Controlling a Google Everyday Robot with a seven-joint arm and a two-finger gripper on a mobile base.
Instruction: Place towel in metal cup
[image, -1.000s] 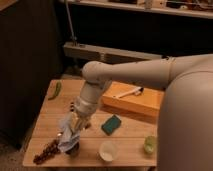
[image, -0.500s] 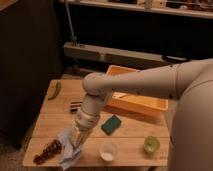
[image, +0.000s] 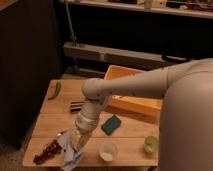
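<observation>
The towel (image: 69, 156) hangs just below your tool (image: 79, 142), which is clamped on it, over the near-left corner of the counter (image: 50, 117); you cannot see the metal cup.

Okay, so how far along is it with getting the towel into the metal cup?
Done: the towel is picked up; the gripper is shut on it near the front left of the wooden table, beside the grapes. In hand: the towel hangs bunched under the gripper. Left: getting it into the metal cup, which I can't make out here; it may be hidden behind the gripper.
</observation>
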